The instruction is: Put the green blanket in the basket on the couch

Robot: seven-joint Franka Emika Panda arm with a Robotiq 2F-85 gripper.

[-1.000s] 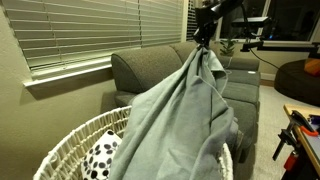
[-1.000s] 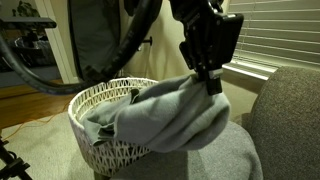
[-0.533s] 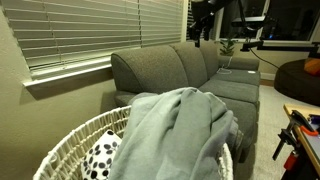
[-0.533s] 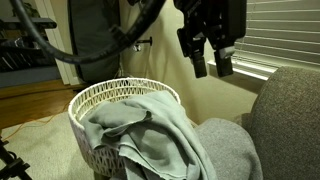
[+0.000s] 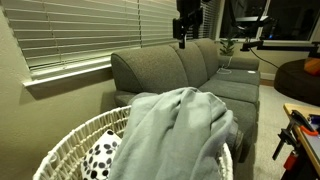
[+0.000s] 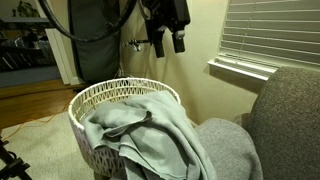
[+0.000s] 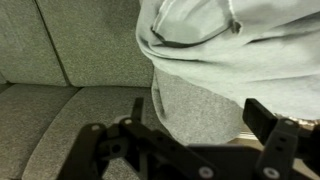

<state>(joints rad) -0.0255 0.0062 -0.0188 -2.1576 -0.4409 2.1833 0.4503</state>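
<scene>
Student: Blanket position, please?

Tutor: Pale grey-green fleece blanket (image 6: 150,128) lies heaped in the round white wicker basket (image 6: 98,97). One broad fold spills over the rim against the arm of the grey fabric couch (image 6: 290,110). Black end effector (image 6: 167,40) hangs well above, jaws apart, holding nothing.

Student: Sound finishing, then?

Tutor: Probably a clear retreat upward, away from the loose rumples. Should the overhang matter, pinch that fold near its edge and drop it inside. Soft fleece slumps and drags, and the stiff open-weave rim may snag it. White black-spotted cloth (image 5: 100,157) shares the basket.
</scene>
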